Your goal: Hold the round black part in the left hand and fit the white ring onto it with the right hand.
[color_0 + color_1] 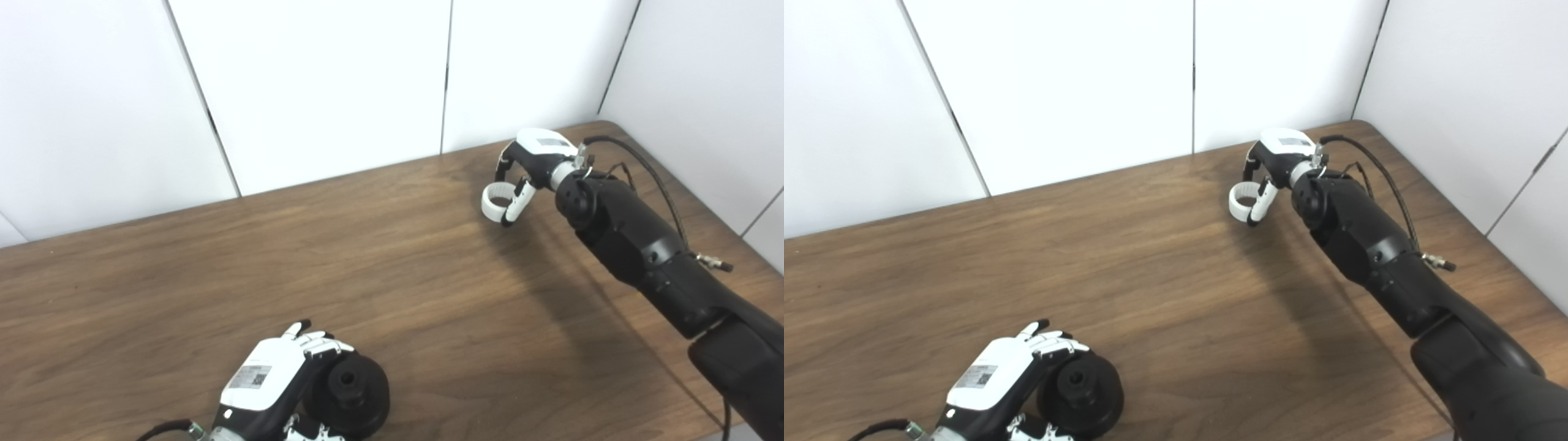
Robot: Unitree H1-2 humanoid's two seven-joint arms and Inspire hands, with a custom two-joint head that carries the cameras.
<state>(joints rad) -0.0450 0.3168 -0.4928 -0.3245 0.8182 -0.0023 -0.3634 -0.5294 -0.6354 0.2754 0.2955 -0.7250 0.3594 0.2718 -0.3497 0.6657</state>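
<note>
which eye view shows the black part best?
Left eye view, narrowly: the round black part sits further from the frame's left corner, with its centre hub and hole clear beside the left hand. The right eye view shows the same part, equally close to the bottom edge, with the hand covering its left side in both.

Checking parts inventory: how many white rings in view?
1. The white ring is in the right hand, far right of the table. None visible by the round black part in the left hand.
</note>
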